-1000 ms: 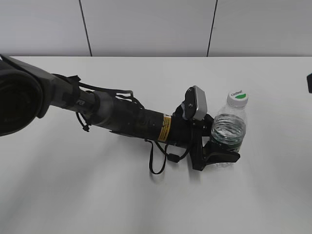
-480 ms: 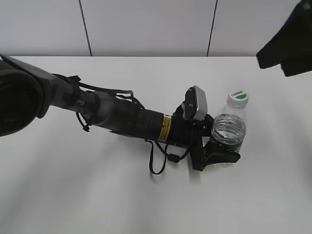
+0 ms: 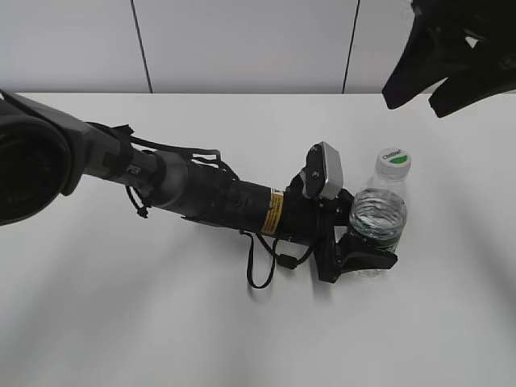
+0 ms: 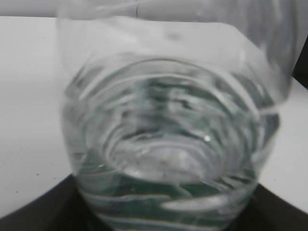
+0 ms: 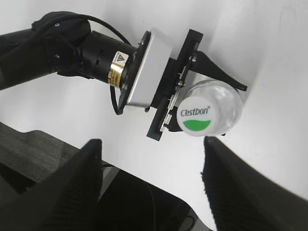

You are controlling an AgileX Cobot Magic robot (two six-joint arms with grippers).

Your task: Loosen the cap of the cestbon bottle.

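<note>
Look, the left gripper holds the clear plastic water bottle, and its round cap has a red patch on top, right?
Not quite: the patch on the round white cap is green, as the right wrist view shows. The left gripper does hold the clear plastic water bottle.

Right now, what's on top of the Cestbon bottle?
The white cap with its green patch sits on the bottle neck. The right gripper hovers open above, not touching. The neck threads are hidden under the cap.
</note>
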